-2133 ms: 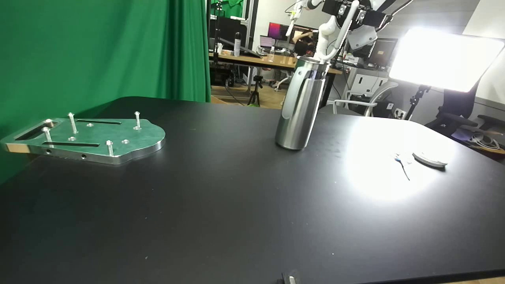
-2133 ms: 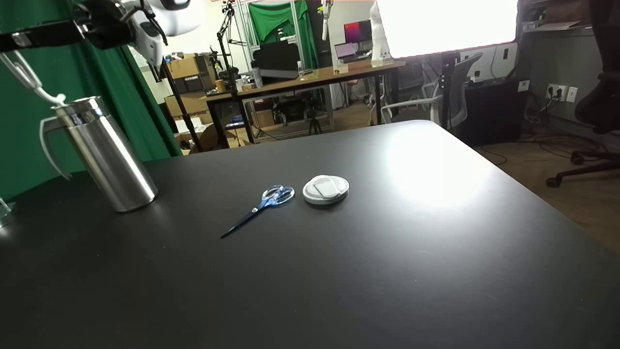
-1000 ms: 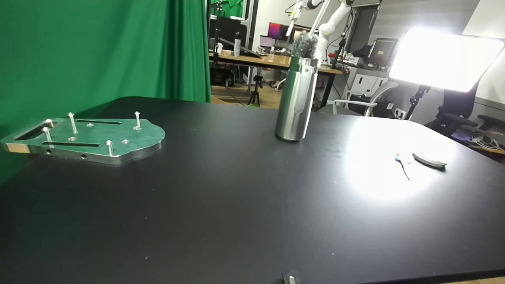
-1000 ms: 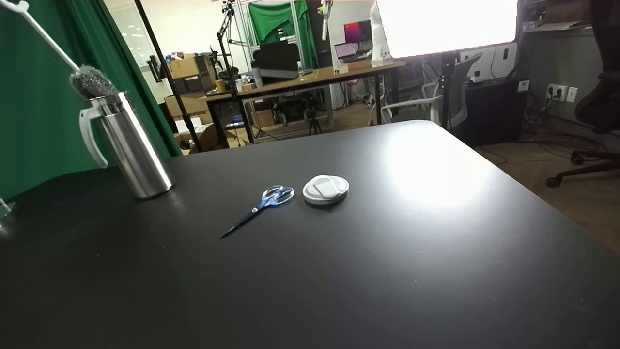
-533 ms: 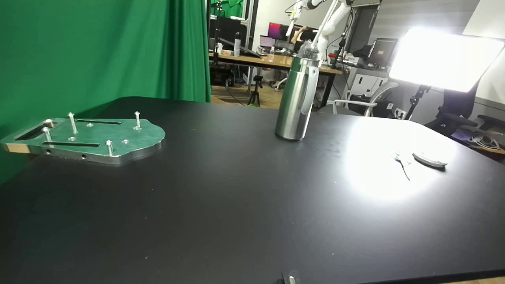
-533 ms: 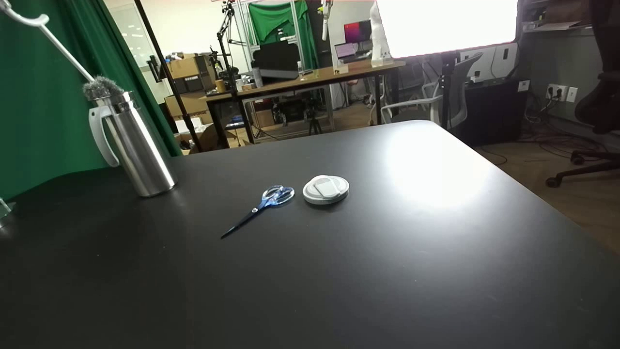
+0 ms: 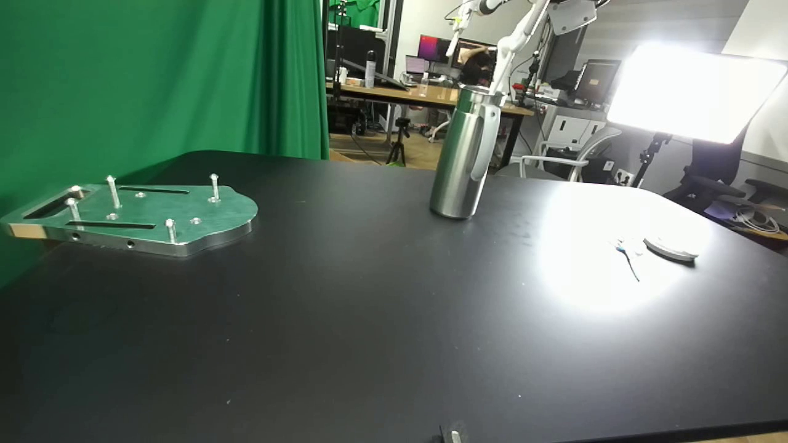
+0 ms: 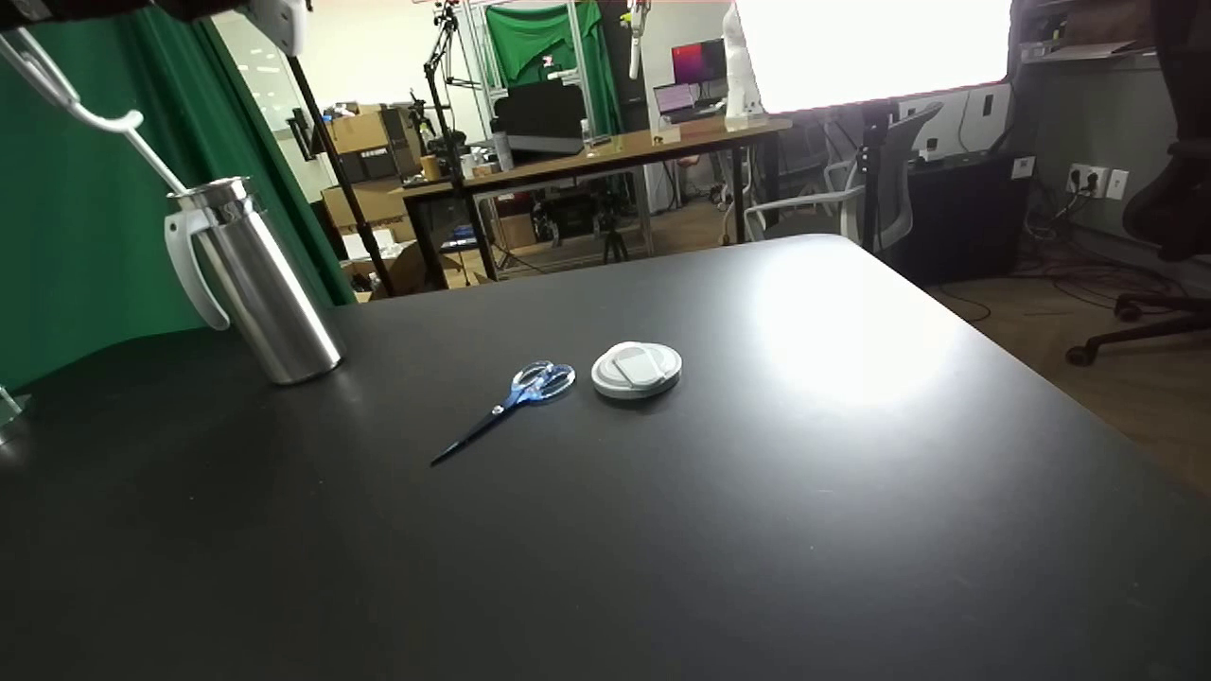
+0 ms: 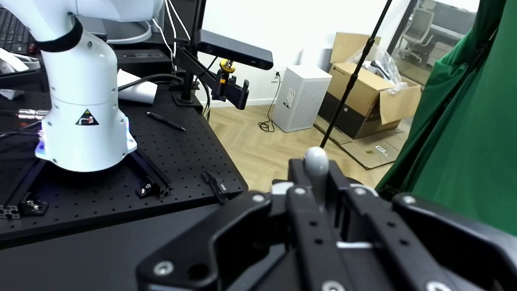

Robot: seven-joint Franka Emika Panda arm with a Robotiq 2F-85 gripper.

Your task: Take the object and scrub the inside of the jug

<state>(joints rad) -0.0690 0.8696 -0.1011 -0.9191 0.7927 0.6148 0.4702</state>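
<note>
Gripper (image 9: 317,173) held the white-handled brush (image 9: 316,161) pinched between its jaws; the brush's shaft ran down into the steel jug (image 8: 262,287), far on the black table (image 8: 662,549). Right of the jug lay scissors (image 8: 516,397), then a white lid (image 8: 636,370).

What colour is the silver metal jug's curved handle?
The handle is pale grey, clearest in an exterior view.

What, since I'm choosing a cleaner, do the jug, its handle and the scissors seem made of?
Jug: probably brushed stainless steel; grey, streaky sheen. Handle: likely satin plastic, evenly pale. Scissors: dark blades, presumably metal; glossy, see-through loops suggest plastic.
</note>
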